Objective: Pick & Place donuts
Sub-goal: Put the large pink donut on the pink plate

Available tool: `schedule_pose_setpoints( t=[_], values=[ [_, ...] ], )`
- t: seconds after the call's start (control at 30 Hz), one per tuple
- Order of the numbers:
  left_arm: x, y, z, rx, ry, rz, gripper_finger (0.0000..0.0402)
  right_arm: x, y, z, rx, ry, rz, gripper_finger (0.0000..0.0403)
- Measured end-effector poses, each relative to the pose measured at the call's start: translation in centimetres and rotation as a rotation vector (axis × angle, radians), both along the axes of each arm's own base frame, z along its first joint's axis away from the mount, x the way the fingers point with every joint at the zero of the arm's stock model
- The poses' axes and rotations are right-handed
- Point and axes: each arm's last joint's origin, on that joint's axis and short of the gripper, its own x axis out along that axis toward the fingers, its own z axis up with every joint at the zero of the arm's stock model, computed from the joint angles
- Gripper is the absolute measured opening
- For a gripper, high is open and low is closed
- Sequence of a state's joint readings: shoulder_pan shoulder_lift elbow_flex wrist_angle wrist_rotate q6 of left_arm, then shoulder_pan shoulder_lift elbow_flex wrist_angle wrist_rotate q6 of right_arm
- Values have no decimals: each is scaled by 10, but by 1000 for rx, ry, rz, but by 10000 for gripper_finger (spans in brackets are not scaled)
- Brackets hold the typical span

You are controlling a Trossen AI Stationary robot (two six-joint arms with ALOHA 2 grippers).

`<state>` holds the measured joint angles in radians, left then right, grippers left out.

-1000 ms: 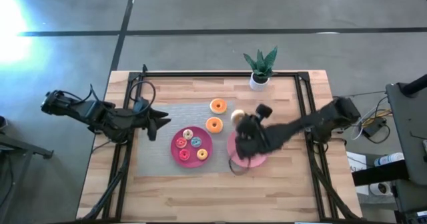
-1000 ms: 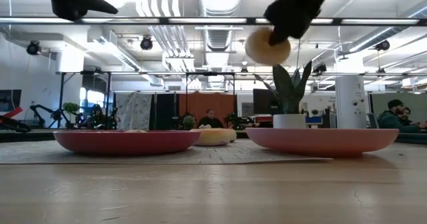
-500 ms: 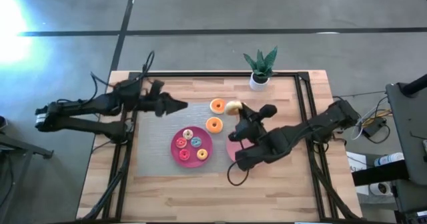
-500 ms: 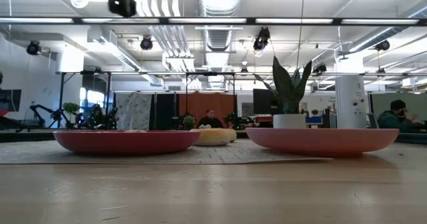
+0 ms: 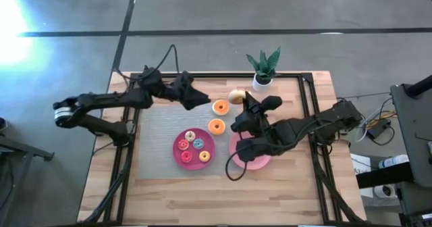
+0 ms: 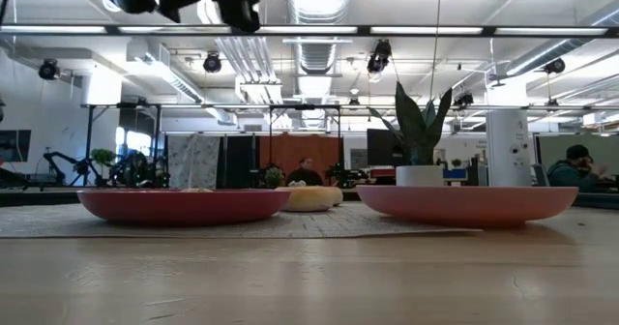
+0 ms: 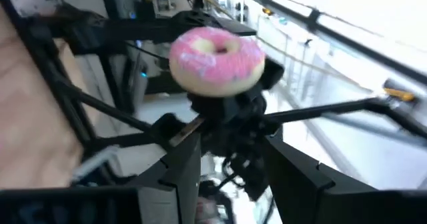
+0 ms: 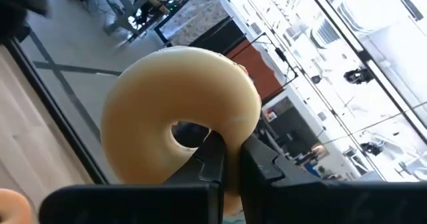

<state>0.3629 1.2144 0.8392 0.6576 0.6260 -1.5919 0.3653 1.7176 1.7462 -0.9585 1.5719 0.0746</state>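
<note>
A pink-iced donut hangs high over the table's far middle with my right gripper shut on it. Its tan underside fills the right wrist view. My left gripper stands open just left of it and points at it; the left wrist view shows the pink icing beyond my open fingers. Two orange donuts lie flat on the grey mat. Several small donuts lie on the magenta plate. The pink plate lies under my right arm. My right gripper pinches one side of the donut's ring between its two fingers, which show close together. The fingers reach out roughly level toward the table's far left. The donut is lifted clear, high above the table, its pink icing turned toward my left gripper.
A potted plant stands at the table's far edge, right of the held donut. A black frame runs along the table's sides. In the low view the magenta plate rests on the mat, the pink one mostly on bare wood; people sit in the room beyond.
My left gripper has swung from the table's left edge toward the far middle, rolling as it went, and now faces the held donut. My right gripper has risen with the donut and carried it toward the far edge, out of the top of the low view.
</note>
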Motion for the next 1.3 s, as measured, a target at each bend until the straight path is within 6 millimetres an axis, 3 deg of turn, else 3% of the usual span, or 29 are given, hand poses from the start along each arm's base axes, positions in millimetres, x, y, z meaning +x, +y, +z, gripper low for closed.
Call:
schedule_pose_setpoints(
  t=[0.1, 0.2, 0.43, 0.77, 0.93, 1.1, 1.3],
  values=[
    [13, 9, -1, -52, -44, -27, 135, 0, 0, 0, 3, -7, 1, 14],
    [24, 17, 0, 29, -89, 0, 135, 1, 1, 1, 16, -42, 1, 13],
    [47, 28, -4, -12, -25, -95, 135, 2, 1, 0, -22, 59, 0, 13],
    [62, 44, -18, -95, 47, -231, 135, 5, -8, 1, -49, 136, -26, 13],
    [70, 63, -25, -112, 77, -221, 135, 7, -11, 2, -42, 119, -36, 13],
    [62, 71, -1, 166, -90, -132, 135, 8, -15, 2, 64, -140, -39, 13],
    [36, 57, 30, 547, -285, -40, 135, 13, -47, -7, 560, -467, -7, 13]
  ],
)
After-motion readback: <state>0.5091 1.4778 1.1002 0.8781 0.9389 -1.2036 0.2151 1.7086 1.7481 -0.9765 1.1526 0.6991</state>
